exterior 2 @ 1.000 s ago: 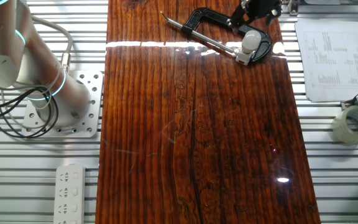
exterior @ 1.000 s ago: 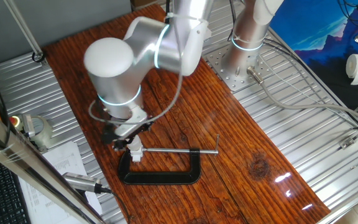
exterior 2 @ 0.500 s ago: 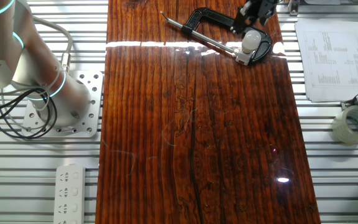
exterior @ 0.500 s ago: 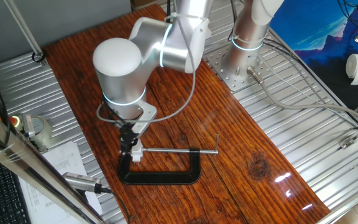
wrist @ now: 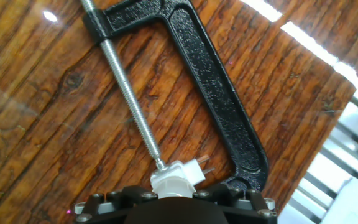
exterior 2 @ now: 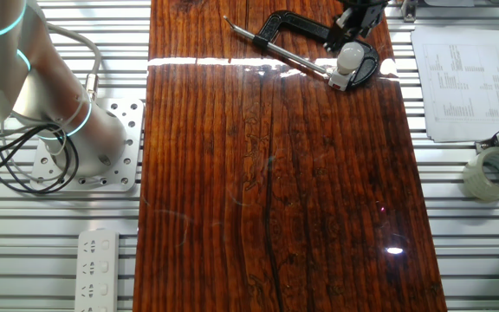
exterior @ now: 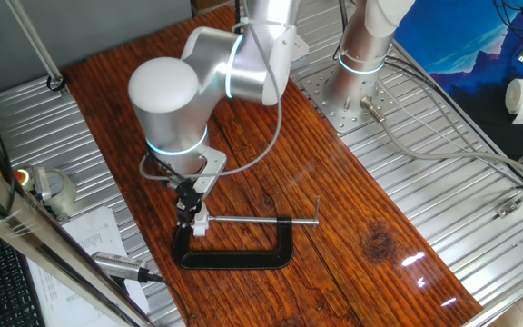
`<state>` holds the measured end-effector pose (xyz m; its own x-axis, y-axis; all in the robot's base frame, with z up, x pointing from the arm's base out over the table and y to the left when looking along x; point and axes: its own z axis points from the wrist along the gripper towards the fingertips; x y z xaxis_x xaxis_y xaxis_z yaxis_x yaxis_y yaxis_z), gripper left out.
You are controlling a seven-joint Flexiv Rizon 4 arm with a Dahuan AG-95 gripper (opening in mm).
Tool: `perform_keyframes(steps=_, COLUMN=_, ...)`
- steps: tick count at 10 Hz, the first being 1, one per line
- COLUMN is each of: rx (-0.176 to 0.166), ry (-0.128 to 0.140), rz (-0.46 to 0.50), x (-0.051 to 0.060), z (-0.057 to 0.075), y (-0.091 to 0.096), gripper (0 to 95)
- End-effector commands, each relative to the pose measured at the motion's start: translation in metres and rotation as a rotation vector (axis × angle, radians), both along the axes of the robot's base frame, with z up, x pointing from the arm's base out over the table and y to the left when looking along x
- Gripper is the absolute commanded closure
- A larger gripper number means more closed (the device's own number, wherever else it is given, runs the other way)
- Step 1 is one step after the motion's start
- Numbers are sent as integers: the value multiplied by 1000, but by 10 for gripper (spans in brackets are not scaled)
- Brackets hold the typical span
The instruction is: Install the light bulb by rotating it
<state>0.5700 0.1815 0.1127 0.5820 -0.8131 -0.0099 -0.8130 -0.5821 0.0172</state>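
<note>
One step at most seems left, perhaps only part of it. Finds the small white frosted light bulb (exterior 2: 348,57) upright in the white square socket block (exterior 2: 339,80), pressed against the screw tip of the black cast-iron C-clamp (exterior 2: 275,22), inside its bow. Cannot tell how deep the thread sits, so cannot call the turning finished. Shows the black two-finger gripper (exterior 2: 351,23) right at the bulb. Cannot tell whether closed on the dome or loose around it, since the hand view gives only the block and its two pins.

Leaves little room near the clamp: bow just beside the fingers, screw rod touching the block. Offers much open brown wooden board (exterior 2: 267,191) on the screw-handle side of the clamp. Puts the board edge near, just behind the bow.
</note>
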Motion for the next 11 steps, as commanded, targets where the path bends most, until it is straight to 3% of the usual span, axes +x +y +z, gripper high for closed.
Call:
perform_keyframes(steps=1, rx=-3, ry=-5, rz=-9, x=0, z=-2, y=0, gripper=190)
perform_keyframes(steps=6, rx=4, ry=11, rz=-5, x=3, z=-4, y=-8, gripper=190)
perform_keyframes(steps=7, rx=0, ry=8, rz=-17, x=4, z=-5, y=-8, gripper=380)
perform_keyframes(steps=11, rx=-2, ry=8, rz=-15, x=4, z=-7, y=-9, gripper=380)
